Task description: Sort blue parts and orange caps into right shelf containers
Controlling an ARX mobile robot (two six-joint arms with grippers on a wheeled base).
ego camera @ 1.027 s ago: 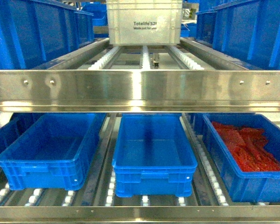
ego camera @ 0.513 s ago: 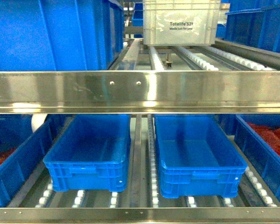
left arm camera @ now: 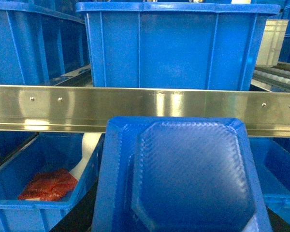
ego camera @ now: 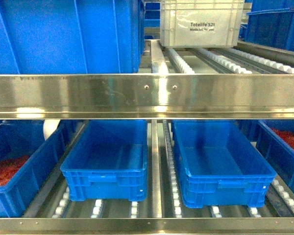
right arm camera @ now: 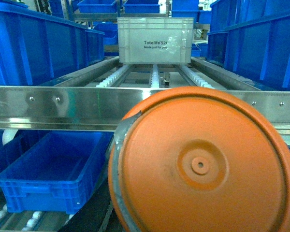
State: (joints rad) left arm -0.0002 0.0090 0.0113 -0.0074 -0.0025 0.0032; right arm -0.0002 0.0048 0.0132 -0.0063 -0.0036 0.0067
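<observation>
Each wrist view is filled by its load, a blue part (left arm camera: pixel 183 179) and an orange cap (right arm camera: pixel 203 166); neither claw is visible, so I cannot tell their grip. Clear the shelf rail (ego camera: pixel 147 95) before lowering into the empty crates (ego camera: pixel 220 156).

The steel roller shelf (ego camera: pixel 152 95) has two tiers. On the lower rollers, two blue crates (ego camera: pixel 109 161) (ego camera: pixel 220 164) sit side by side at 6 o'clock, between crates of red pieces at 8 (ego camera: pixel 19 171) and 4 (ego camera: pixel 284 152). A white tote (ego camera: pixel 202 22) stands at 1 o'clock above.
</observation>
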